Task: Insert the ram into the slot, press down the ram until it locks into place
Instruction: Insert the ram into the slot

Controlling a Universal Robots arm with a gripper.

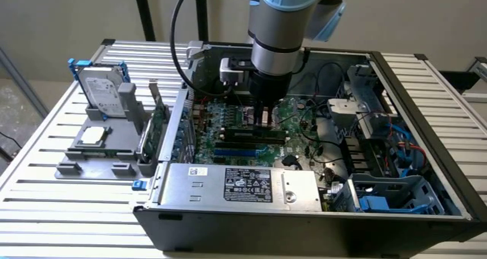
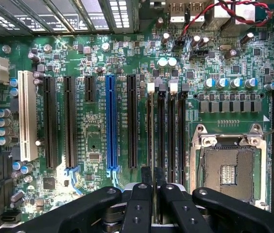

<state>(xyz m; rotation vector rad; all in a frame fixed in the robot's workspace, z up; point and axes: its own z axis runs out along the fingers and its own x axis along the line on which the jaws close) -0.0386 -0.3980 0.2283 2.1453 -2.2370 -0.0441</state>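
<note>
My gripper reaches down into the open computer case, low over the motherboard. In the wrist view its two black fingers stand close together, shut on the ram. The ram shows edge-on as a thin strip. It runs along the slot, the outermost of several parallel black memory sockets, on the side towards the blue socket. I cannot tell whether the ram's lower edge sits in the slot. From the exterior view the black sockets lie just in front of the fingers.
A bright blue socket, black expansion sockets and a white one lie beside the memory sockets. The open CPU socket is on the other side. The power supply, cables and drive cage crowd the case. Outside it, a grey fixture holds a hard drive and an upright green card.
</note>
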